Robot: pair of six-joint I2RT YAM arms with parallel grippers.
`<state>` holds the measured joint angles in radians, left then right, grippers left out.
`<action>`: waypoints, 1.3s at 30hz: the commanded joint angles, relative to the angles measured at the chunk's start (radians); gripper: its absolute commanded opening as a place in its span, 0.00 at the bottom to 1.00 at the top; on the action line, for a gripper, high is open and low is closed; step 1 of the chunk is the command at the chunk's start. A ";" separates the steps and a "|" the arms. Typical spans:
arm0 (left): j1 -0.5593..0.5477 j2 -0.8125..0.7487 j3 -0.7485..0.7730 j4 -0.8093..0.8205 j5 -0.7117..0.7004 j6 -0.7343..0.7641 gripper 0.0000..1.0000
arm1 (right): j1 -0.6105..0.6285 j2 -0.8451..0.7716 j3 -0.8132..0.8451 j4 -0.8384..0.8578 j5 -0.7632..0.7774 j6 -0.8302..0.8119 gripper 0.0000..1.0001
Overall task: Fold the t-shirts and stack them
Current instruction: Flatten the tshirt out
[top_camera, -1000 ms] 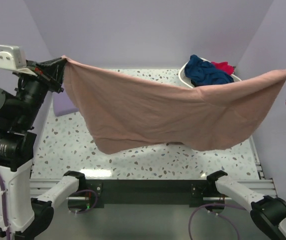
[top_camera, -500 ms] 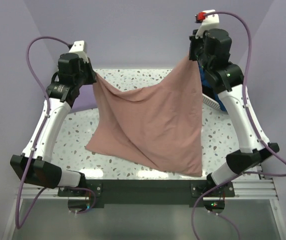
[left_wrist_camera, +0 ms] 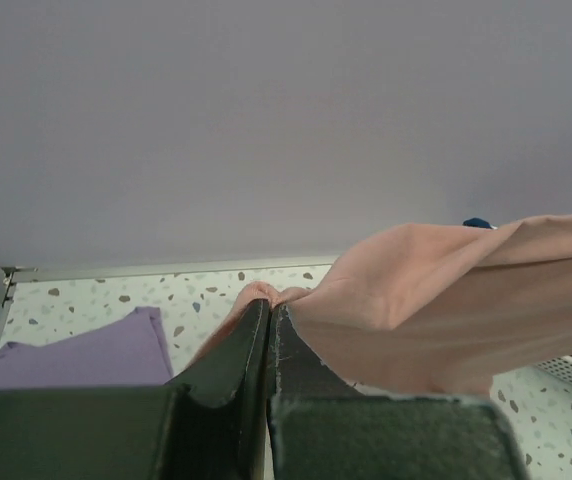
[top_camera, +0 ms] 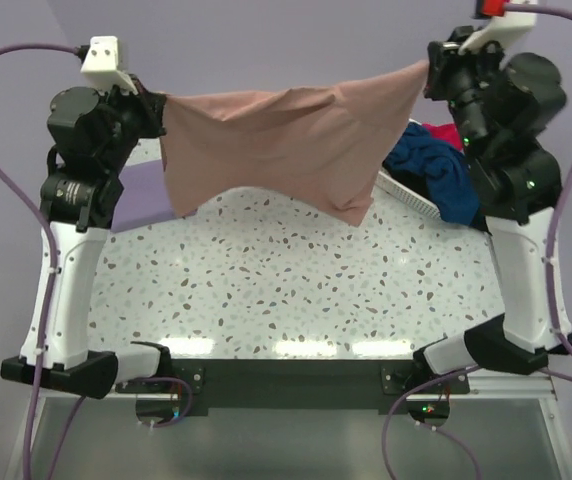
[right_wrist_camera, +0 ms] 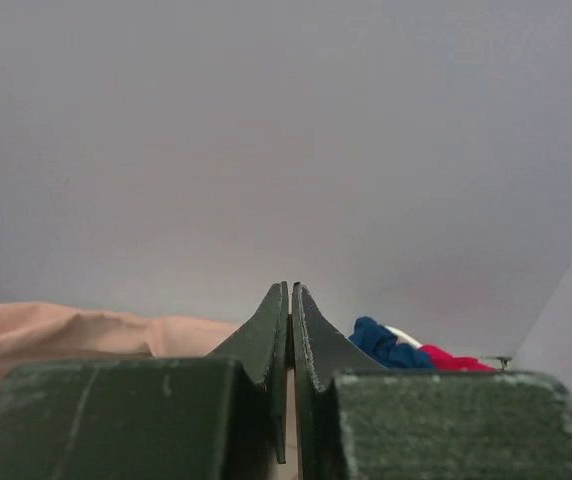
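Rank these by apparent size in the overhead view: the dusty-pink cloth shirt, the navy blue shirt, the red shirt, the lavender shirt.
1. dusty-pink shirt
2. navy blue shirt and lavender shirt: look alike, lavender partly hidden
3. red shirt

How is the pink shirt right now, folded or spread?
Spread: the pink shirt hangs stretched in the air, ends pinched by the left fingers and right fingers.

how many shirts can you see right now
4. A pink shirt hangs stretched between the left hand and right hand; a lavender shirt lies on the table, left; a navy shirt and a red shirt sit in the basket, right. More may be hidden there.
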<state>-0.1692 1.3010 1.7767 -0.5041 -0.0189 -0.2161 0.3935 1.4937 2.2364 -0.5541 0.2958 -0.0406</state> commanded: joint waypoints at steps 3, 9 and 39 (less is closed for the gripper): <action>0.008 -0.178 0.064 -0.014 0.073 0.050 0.00 | -0.002 -0.215 0.031 0.033 0.026 -0.050 0.00; 0.008 -0.278 0.235 -0.106 0.082 0.057 0.00 | -0.004 -0.314 0.139 -0.022 0.048 -0.082 0.00; 0.060 -0.085 -0.392 0.102 -0.424 -0.037 0.00 | -0.002 0.280 -0.005 0.351 -0.040 -0.005 0.00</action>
<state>-0.1570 1.1393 1.4029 -0.5335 -0.3027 -0.2241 0.3923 1.6463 2.1387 -0.3088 0.2852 -0.0807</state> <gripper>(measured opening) 0.026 0.015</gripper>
